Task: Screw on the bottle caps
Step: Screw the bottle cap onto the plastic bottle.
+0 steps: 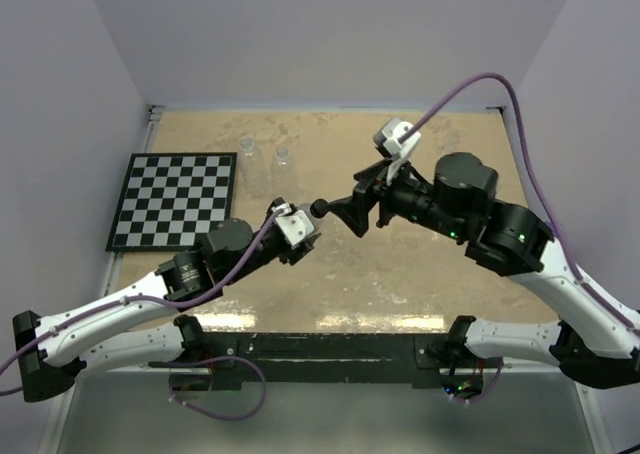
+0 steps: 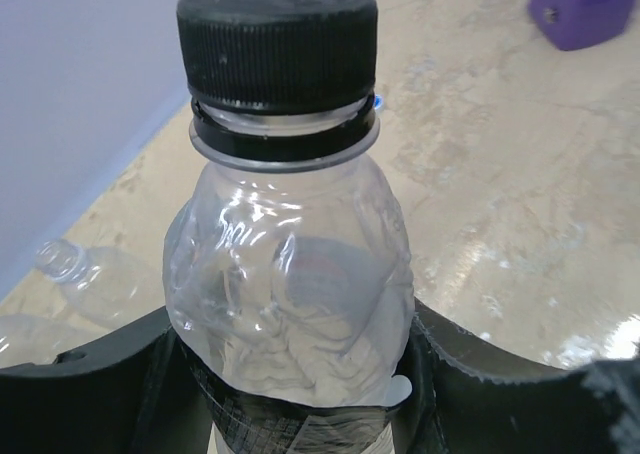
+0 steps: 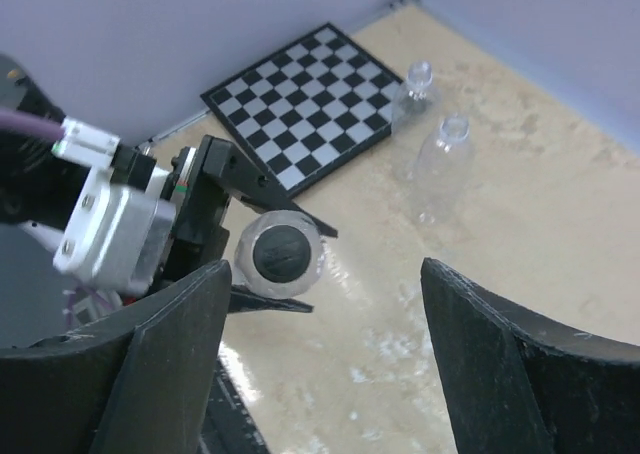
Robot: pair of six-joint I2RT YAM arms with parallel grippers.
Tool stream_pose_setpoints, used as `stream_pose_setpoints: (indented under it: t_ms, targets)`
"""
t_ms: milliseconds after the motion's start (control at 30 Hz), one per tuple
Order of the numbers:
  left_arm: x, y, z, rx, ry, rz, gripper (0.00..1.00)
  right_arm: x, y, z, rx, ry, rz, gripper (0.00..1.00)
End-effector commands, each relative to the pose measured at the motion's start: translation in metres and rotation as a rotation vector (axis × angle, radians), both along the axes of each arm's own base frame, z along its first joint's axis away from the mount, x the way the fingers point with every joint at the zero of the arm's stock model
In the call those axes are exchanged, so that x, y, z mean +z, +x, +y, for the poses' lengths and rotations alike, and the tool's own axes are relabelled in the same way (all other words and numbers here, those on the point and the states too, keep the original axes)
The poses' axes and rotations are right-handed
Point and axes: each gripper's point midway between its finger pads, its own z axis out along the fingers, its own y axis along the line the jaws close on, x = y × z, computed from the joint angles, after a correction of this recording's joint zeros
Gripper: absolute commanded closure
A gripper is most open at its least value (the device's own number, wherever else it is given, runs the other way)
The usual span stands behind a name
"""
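Note:
A clear bottle (image 2: 290, 274) is held upright-on to the left wrist camera, with my left gripper (image 2: 290, 399) shut round its body. A black ribbed cap (image 2: 278, 44) sits on its neck. From above, that cap (image 1: 320, 208) points toward my right gripper (image 1: 345, 214), which hangs just beyond it. In the right wrist view the cap (image 3: 283, 251) faces me end-on, ahead of my right gripper (image 3: 330, 359) and nearer its left finger. The jaws stand wide apart with nothing between them. Two more clear bottles (image 3: 445, 164) (image 3: 413, 89) stand uncapped on the table.
A black and white chessboard (image 1: 175, 199) lies at the left of the tan table (image 1: 420, 274). The two uncapped bottles (image 1: 248, 156) (image 1: 283, 162) stand beside its far right corner. Pale walls close in the back and both sides.

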Motion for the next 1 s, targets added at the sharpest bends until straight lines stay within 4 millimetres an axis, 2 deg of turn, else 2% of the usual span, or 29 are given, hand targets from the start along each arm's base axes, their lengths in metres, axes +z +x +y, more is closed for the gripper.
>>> stream_pose_setpoints:
  t_ms: [0,133,300,633,833,967]
  targets:
    - [0.000,-0.041,-0.015,-0.305,-0.039,0.076,1.00,0.034,-0.027,-0.013,0.185,-0.013,-0.296,0.20]
    - [0.009,-0.058,-0.021,-0.474,-0.077,0.088,1.00,0.028,-0.056,-0.016,0.372,-0.055,-0.456,0.20]
    - [0.016,-0.070,-0.030,-0.604,-0.108,0.080,1.00,0.017,-0.074,-0.007,0.517,-0.081,-0.512,0.22]
    - [0.030,-0.079,-0.043,-0.718,-0.135,0.025,1.00,0.005,-0.087,0.013,0.671,-0.070,-0.532,0.34]
    - [0.034,-0.079,-0.044,-0.727,-0.141,0.010,1.00,0.000,-0.089,0.017,0.702,-0.077,-0.525,0.46]
    - [0.036,-0.081,-0.044,-0.735,-0.147,0.003,1.00,-0.003,-0.090,0.018,0.715,-0.082,-0.519,0.48]
